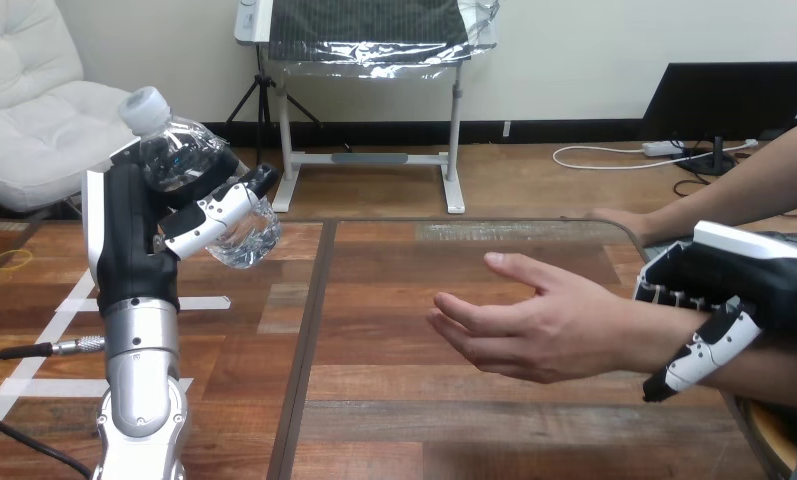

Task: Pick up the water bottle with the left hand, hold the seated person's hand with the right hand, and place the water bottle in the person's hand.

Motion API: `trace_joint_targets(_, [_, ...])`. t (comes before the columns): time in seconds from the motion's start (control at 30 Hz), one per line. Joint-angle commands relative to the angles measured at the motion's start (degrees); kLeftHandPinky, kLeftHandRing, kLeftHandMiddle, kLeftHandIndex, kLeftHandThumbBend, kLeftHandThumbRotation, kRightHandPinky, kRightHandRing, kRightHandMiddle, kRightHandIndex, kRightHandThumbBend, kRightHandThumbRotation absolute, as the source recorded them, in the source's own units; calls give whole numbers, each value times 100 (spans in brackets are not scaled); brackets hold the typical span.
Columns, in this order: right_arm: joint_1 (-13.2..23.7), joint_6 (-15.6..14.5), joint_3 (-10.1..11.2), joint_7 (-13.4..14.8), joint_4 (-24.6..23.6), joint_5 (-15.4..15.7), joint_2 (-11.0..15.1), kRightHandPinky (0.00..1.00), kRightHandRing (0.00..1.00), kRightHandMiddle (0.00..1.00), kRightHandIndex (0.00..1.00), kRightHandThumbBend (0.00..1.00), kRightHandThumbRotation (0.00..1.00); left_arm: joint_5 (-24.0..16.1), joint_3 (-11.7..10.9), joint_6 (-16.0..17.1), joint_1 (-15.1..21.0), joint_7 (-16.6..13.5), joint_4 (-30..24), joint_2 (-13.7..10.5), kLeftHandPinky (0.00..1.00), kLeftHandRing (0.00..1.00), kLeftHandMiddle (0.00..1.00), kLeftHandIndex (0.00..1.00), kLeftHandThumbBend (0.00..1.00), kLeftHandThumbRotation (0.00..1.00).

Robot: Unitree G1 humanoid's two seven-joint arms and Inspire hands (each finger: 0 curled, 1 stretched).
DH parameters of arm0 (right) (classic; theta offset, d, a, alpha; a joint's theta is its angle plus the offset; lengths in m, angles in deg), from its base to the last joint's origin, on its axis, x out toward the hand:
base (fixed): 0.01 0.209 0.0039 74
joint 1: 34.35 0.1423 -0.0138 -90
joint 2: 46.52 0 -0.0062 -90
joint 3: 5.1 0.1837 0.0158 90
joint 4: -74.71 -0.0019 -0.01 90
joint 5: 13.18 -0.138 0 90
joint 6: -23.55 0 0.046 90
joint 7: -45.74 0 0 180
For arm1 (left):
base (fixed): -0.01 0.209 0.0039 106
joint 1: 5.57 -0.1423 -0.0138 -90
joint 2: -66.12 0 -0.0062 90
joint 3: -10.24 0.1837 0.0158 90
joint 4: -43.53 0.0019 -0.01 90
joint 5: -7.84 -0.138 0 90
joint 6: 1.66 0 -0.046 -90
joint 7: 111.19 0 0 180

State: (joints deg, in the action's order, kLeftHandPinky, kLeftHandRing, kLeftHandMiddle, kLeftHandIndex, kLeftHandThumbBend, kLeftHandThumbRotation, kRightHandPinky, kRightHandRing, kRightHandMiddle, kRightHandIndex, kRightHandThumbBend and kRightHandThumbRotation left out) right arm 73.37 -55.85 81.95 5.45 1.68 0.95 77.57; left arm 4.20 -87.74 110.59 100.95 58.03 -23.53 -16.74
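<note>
My left hand [134, 235] is raised above the table's left part, its fingers and thumb curled round a clear water bottle [199, 180] with a white cap. The bottle is tilted, cap up and to the left, base pointing right. The person's hand [529, 320] reaches in from the right, thumb up and open, over the table's middle right. My right hand [719, 290] lies over the person's wrist, with its thumb curled down in front of the wrist. The bottle is well left of the person's hand, apart from it.
The wooden table [374, 420] has a dark seam running front to back near its middle and white tape lines at the left. A second hand of the person [614, 218] rests at the table's far right edge.
</note>
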Motion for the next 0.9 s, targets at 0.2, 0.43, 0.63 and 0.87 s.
trace_joint_targets(0.2, [-91, -18, 138, 233, -161, 73, 56, 28, 35, 43, 50, 97, 2, -64, 4, 166, 495, -46, -283, -13, 26, 30, 36, 41, 57, 0])
trace_joint_targets(0.43, [-110, 103, 61, 311, -120, 159, 24, 28, 36, 44, 52, 100, 3, -56, 3, 147, 482, -39, -302, 4, 26, 30, 36, 41, 57, 0])
trace_joint_targets(0.63, [-148, 229, 20, 311, -42, 127, -55, 38, 45, 52, 57, 100, 5, -18, -6, 154, 471, -23, -313, 26, 26, 30, 36, 41, 57, 0])
trace_joint_targets(0.87, [-189, 488, -28, 381, 70, 154, -109, 51, 59, 64, 65, 100, 7, -24, -13, 156, 461, -23, -312, 29, 25, 30, 36, 40, 57, 0])
